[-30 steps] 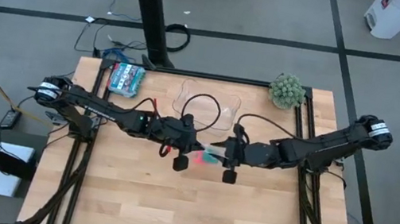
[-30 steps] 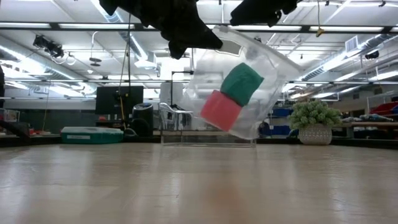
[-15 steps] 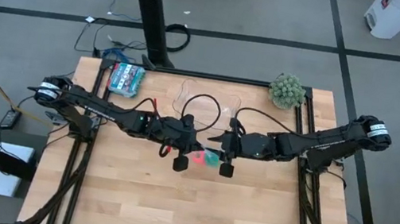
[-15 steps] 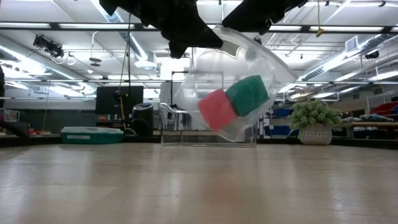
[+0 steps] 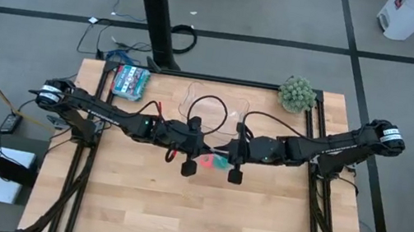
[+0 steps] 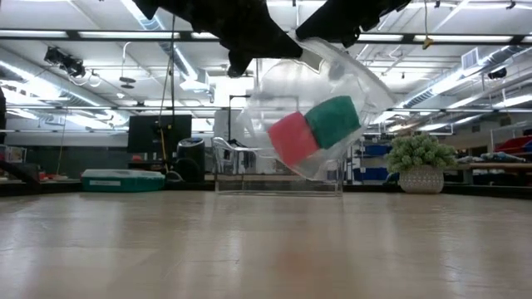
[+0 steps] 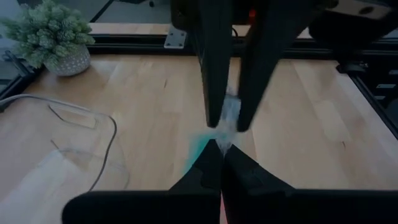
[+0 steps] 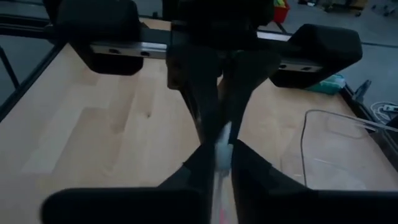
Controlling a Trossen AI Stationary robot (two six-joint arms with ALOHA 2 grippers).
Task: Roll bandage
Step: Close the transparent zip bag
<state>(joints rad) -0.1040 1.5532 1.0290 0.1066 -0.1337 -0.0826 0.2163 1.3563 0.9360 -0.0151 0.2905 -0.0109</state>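
Note:
A clear plastic bag (image 6: 353,87) hangs above the middle of the table. Inside it the bandage (image 6: 334,121), a small teal roll, lies beside a pink block (image 6: 293,138). In the high view both show between the grippers, the bandage (image 5: 220,162) to the right of the block (image 5: 205,166). My left gripper (image 5: 203,154) reaches in from the table's left. My right gripper (image 5: 223,155) faces it from the right. The left is shut on the bag's upper edge, the right still closing on it, tips nearly meeting. My left gripper (image 7: 221,152) pinches the bag's upper edge (image 7: 226,138) between its two fingers. It comes from the table's left, slanting a little downward. The bag hangs below, clear of the table. My right gripper (image 8: 222,155) is closing on the same upper edge (image 8: 224,134), its two fingers still a little apart, close beside the left fingers. It comes from the table's right, slanting a little downward. The bag hangs tilted below it.
A clear plastic tray (image 5: 217,105) lies at the far middle of the table. A potted plant (image 5: 296,93) stands at the far right corner and a teal-patterned packet (image 5: 130,79) lies at the far left. The near half of the wooden top (image 5: 200,215) is bare.
My right gripper has been closing on the bag's upper edge. The hanging bag has tipped: the bandage, which sat above the pink block, now lies beside it on the right.

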